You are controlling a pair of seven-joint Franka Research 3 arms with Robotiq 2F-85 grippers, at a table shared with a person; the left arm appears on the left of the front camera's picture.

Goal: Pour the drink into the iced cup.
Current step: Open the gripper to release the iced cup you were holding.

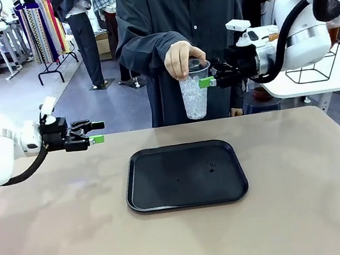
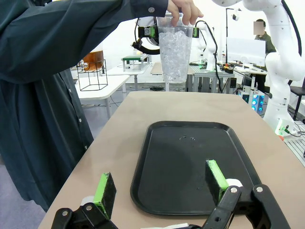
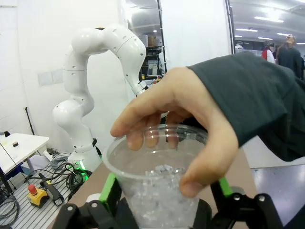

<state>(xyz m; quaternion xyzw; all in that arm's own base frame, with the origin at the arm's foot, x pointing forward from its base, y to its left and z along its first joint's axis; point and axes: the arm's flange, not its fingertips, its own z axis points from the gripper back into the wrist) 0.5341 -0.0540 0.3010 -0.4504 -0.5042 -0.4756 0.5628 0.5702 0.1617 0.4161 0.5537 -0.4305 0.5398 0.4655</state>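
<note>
The left gripper [image 1: 93, 132] is hovering above the table's [image 1: 58, 236] left edge, arm reaching in level, fingers [image 2: 105, 189] standing wide apart with nothing between them. A black tray [image 1: 185, 175] is lying at the table's middle. Beyond the far edge, a person's hand [image 1: 183, 58] is gripping the iced cup [image 1: 195, 91] by its rim from above, fingers curling over the lip (thumb on the near side in the right wrist view). The right gripper [image 1: 208, 82] is reaching in level from the right, its green pads [image 3: 109, 190] flanking the cup's sides, jaws wide; whether they are pressing the cup I cannot tell.
</note>
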